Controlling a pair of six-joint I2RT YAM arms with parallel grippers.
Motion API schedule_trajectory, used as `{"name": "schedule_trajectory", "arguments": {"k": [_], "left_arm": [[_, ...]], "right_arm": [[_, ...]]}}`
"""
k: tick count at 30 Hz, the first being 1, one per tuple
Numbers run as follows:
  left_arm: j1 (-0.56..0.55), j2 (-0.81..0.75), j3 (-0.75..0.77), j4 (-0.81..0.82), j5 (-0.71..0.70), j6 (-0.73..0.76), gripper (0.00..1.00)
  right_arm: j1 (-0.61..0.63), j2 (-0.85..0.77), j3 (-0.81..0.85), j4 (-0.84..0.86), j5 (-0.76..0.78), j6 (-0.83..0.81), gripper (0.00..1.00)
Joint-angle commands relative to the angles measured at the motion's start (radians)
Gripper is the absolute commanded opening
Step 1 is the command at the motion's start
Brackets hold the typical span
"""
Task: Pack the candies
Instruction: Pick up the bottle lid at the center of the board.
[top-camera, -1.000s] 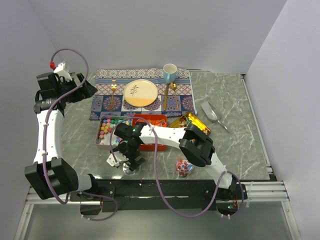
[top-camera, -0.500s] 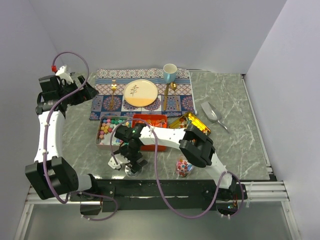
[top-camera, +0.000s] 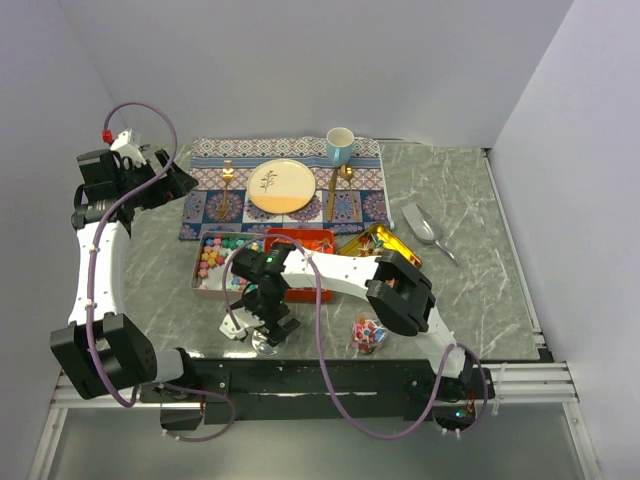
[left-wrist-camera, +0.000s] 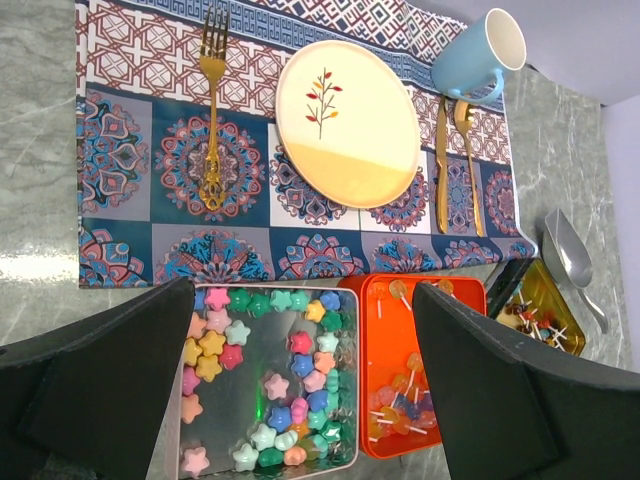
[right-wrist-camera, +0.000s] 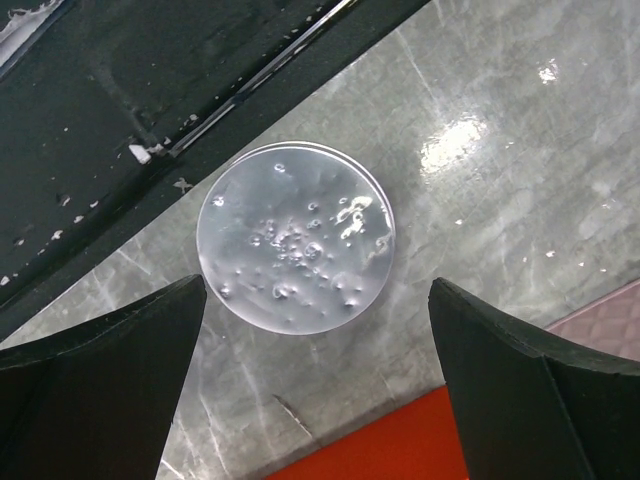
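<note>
The grey marble tabletop carries everything. At its far side lies a patterned placemat. The left tool is held high over the far left part of the tabletop, and its two fingers stand wide apart with nothing between them. The right tool is near the front edge, on the left of the middle; its fingers are also apart and hold nothing.

Just in front of the placemat three tins stand in a row: a silver tin on the left, an orange tin touching it in the middle, and a gold tin on the right, turned at an angle. On the placemat there are a round plate and a blue cup at the far right corner. A metal scoop lies to the right of the gold tin.

A clear round disc lies flat under the right tool, close to the black rail. A small clear pack of coloured sweets sits near the front edge. A gold fork lies left of the plate, a gold knife and a gold spoon right of it.

The candies are in the tins: pastel star candies in the silver one, red-orange candies in the orange one, multicoloured candies in the gold one.
</note>
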Motion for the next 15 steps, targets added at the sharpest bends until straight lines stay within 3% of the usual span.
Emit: {"name": "schedule_trajectory", "arguments": {"k": [1,15], "left_arm": [[0.004,-0.009,-0.011,0.042,0.022,-0.008,0.97],[0.006,-0.007,-0.032,0.052,0.019,-0.007,0.97]], "right_arm": [[0.013,-0.043,-0.016,-0.017,-0.006,-0.026,1.00],[0.043,0.000,-0.051,0.085,0.023,-0.009,1.00]]}}
